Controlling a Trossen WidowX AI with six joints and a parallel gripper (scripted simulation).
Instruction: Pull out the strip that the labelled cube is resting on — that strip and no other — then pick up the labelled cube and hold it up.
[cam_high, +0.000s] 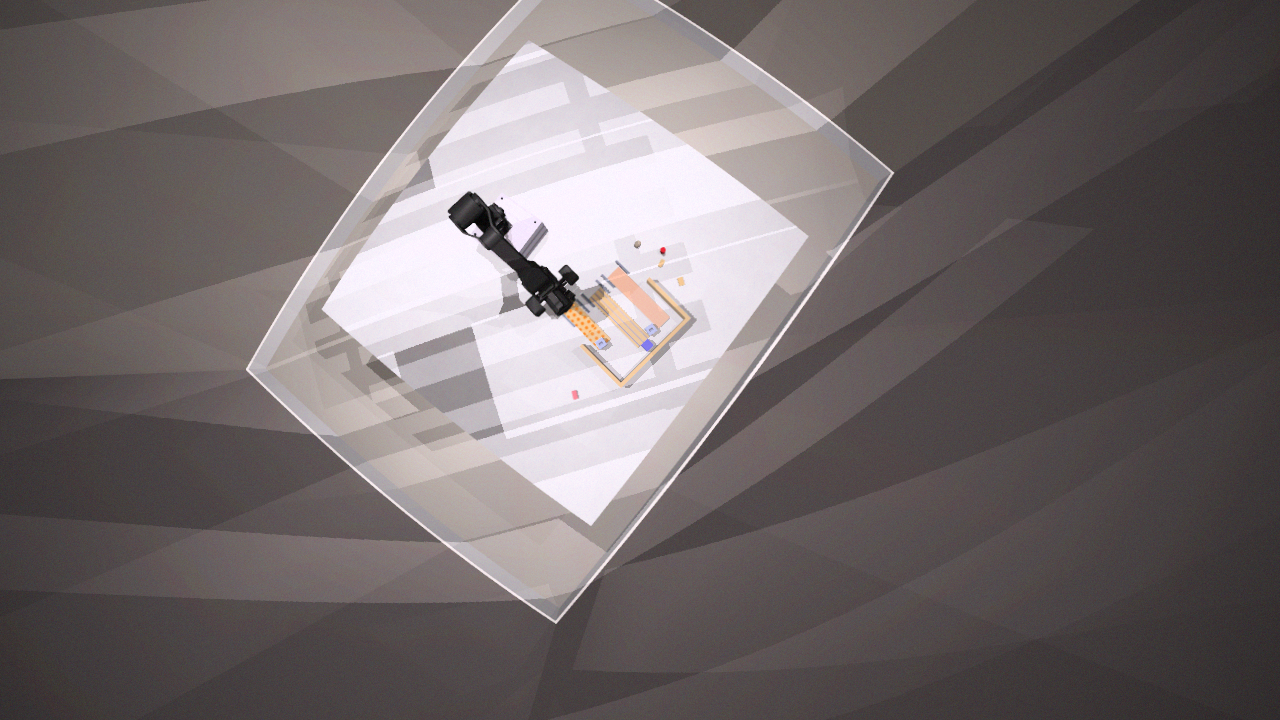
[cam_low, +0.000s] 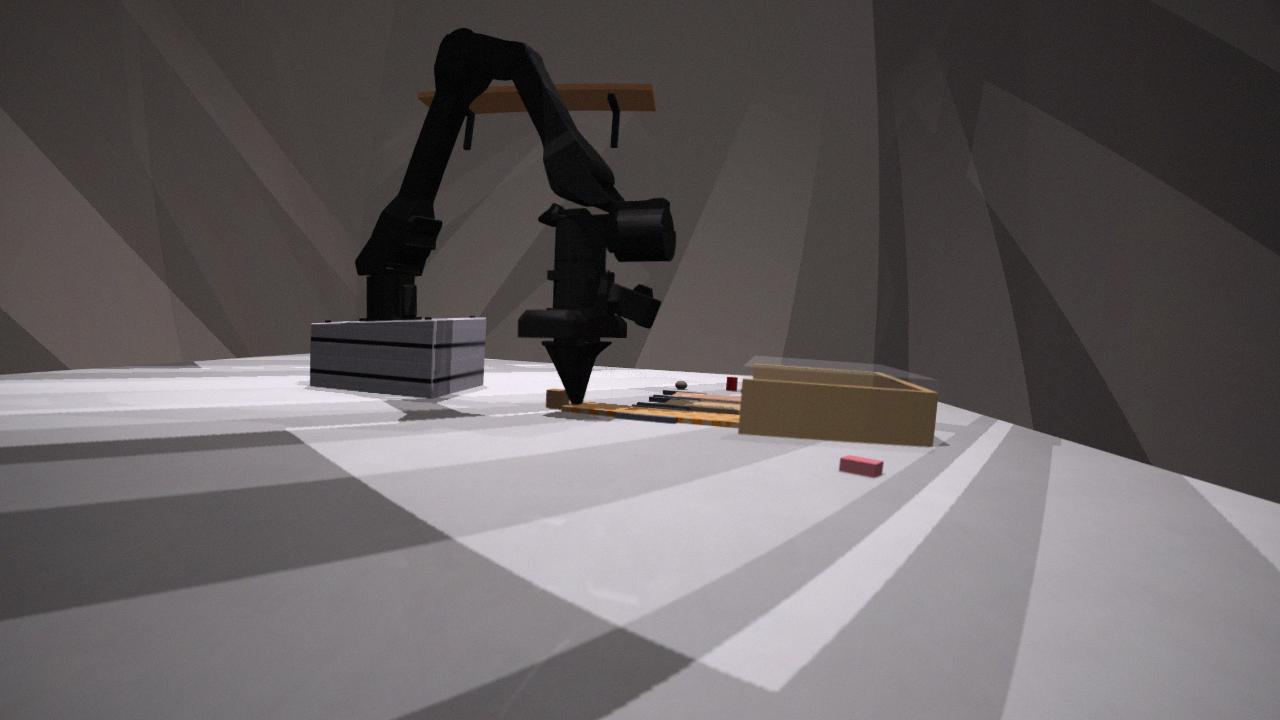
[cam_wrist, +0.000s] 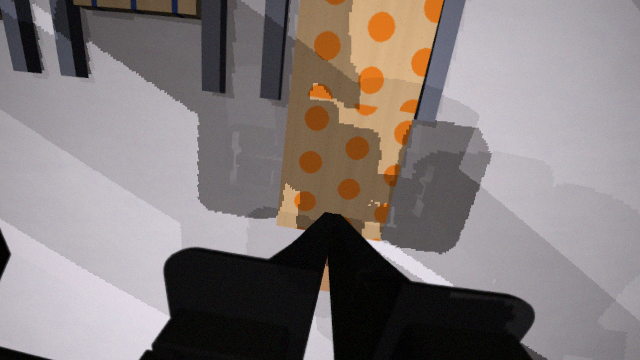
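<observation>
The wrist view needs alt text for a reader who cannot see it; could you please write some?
The shut black gripper presses its tips on the near end of a wooden strip with orange dots. Grey rails flank the strip on a pale table.
</observation>
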